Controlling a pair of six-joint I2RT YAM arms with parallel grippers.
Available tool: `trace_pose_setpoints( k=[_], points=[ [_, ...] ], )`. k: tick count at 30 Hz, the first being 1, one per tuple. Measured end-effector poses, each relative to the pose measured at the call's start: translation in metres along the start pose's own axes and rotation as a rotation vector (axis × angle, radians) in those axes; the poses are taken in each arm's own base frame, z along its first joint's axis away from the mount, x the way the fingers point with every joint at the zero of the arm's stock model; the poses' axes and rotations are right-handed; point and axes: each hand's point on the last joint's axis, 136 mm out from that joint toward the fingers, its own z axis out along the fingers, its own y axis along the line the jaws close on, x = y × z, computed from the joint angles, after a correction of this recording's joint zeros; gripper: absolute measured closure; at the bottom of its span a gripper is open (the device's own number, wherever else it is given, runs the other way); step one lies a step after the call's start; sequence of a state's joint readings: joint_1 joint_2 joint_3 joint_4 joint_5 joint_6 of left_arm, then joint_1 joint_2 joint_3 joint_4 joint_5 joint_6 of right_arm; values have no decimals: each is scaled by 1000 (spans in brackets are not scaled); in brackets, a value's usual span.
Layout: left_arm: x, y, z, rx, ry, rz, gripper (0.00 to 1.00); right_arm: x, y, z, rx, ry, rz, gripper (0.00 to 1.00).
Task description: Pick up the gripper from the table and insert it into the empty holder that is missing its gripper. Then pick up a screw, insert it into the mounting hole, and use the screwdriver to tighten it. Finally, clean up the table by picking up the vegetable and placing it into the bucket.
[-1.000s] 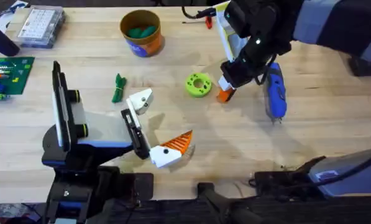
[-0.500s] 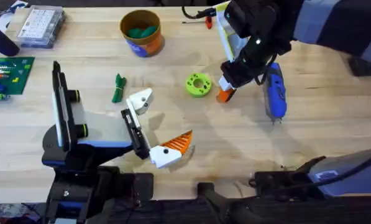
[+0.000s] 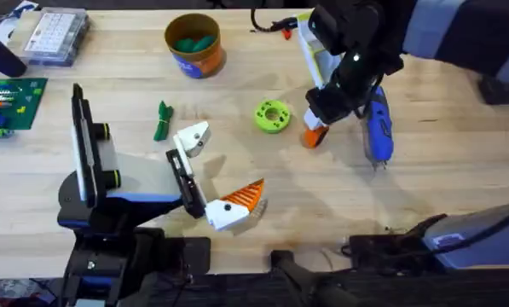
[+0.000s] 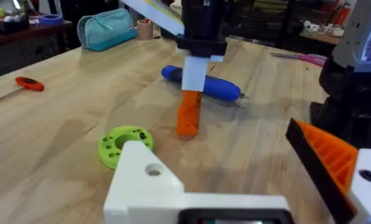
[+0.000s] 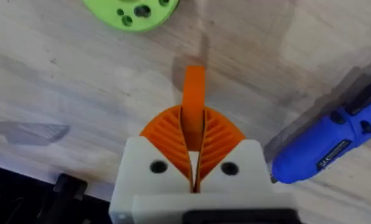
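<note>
The right gripper (image 5: 194,171) is clamped on the orange ribbed wedge-shaped finger with a white plastic base (image 3: 313,136), holding it upright with its tip on or just above the wooden table (image 3: 425,196), between the lime-green round ring (image 3: 272,116) and the blue electric screwdriver (image 3: 378,128). The left gripper (image 3: 211,175) rests spread wide; its bare white angular holder block (image 3: 193,139) carries the dark mounting hole (image 4: 153,169). The slim dark green toy vegetable (image 3: 162,121) lies near the holder, below the orange-yellow bucket (image 3: 193,44)
</note>
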State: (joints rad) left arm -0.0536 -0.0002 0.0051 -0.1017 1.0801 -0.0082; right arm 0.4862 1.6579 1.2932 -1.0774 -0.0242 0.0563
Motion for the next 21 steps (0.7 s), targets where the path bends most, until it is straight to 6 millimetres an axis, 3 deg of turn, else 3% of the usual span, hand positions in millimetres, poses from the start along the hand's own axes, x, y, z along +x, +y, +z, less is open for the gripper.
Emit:
trace_pose_setpoints(
  k=[15, 21],
  points=[
    [0, 0, 0, 0, 0, 0, 12, -2, 8, -48, -34, -37, -3, 968],
    [0, 0, 0, 0, 0, 0, 12, 6, 13, -88, -60, -167, 4, 968]
  ],
)
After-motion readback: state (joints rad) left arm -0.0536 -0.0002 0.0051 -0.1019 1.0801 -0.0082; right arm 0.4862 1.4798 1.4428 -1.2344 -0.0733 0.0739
